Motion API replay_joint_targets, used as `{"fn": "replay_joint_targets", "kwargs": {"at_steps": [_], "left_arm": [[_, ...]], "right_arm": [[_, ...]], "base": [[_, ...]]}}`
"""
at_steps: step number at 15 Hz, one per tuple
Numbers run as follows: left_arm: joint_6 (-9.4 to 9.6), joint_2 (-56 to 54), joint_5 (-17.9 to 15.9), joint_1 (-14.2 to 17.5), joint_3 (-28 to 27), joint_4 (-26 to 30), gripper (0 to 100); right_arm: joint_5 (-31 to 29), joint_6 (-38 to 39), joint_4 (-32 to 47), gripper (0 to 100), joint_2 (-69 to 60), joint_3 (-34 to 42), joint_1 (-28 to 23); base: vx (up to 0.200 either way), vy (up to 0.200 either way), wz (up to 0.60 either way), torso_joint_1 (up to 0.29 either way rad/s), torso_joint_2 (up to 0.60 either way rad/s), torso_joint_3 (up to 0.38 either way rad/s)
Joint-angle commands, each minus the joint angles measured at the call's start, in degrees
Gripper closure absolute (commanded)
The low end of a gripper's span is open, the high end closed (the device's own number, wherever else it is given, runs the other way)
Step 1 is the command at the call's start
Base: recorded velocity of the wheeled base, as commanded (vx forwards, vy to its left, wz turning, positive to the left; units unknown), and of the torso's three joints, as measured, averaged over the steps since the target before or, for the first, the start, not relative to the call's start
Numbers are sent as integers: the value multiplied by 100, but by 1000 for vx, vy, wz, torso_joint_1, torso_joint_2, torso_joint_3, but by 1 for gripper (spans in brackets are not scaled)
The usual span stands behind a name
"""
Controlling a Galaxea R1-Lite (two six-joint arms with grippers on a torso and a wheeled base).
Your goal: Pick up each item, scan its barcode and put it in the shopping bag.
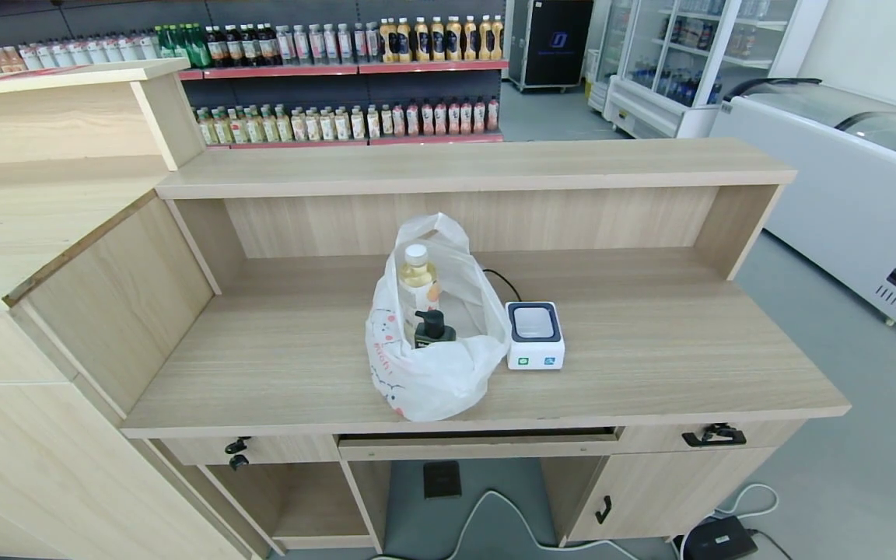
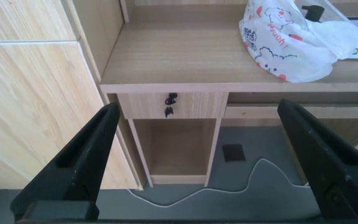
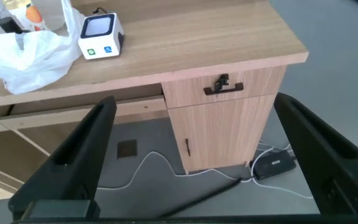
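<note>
A: Began with the table (image 1: 650, 350) under the shopping bag (image 1: 432, 381). Noticed any goods lying loose around the bag?

B: Found none on any side of it. Took that to mean the picking up and scanning were probably finished.

A: Checked the shopping bag itself?

B: Saw it upright, mouth open, handles raised.

A: And the left tool (image 2: 197, 109)?

B: Caught it low, nearer the robot than the bag and off to the bag's left. Fingers spread wide, gripping nothing.

A: Same for the right tool (image 3: 194, 102)?

B: Yes. Low, nearer the robot than the bag, off to the bag's right. Spread wide too, and empty.

A: Placed the scanner (image 1: 535, 334)?

B: Just beside the bag on its right, seemingly touching the plastic.

A: Made out the contents?

B: Spotted a drink bottle (image 1: 417, 280) upright inside the bag, toward its far side. Spotted a black pump bottle (image 1: 434, 327) inside as well, toward the near side. Could not rule out more goods deeper down.

A: Reckoned anything remained?

B: Judged the task done or very nearly so, with no further item in sight to bag.
</note>
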Motion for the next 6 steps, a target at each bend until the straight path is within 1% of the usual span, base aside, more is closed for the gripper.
{"fn": "replay_joint_targets", "kwargs": {"at_steps": [1,6], "left_arm": [[1,-2,4,0,0,0,0],[1,-2,-5,0,0,0,0]], "right_arm": [[0,6,4,0,-16,0,-4],[0,-30,13,0,-16,0,-4]], "base": [[0,0,0,0,0,0],[0,0,0,0,0,0]]}}
